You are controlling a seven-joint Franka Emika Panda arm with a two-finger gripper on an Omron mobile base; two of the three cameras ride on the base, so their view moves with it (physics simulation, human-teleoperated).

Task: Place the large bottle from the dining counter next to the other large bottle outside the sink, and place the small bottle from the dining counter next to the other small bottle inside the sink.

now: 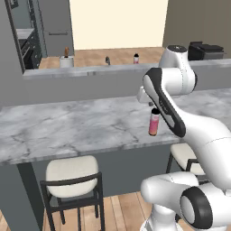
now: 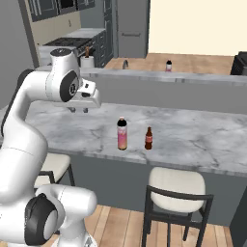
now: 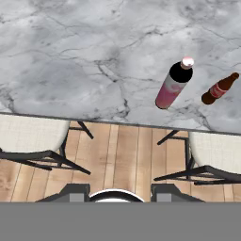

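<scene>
From the right base view, our gripper (image 2: 78,110) hovers empty over the dining counter (image 2: 193,130), left of both bottles; we cannot tell how wide its jaws stand. Next comes the large bottle (image 2: 122,134) (pink body, dark shoulder), upright near the counter's front edge, then the small bottle (image 2: 148,139) just beside it, also near that edge. We judge the risk to be a sideways approach knocking either bottle off the edge onto the stools (image 2: 176,185).

Glossy white rounded arm (image 2: 29,125) segments with dark grey joint caps
</scene>
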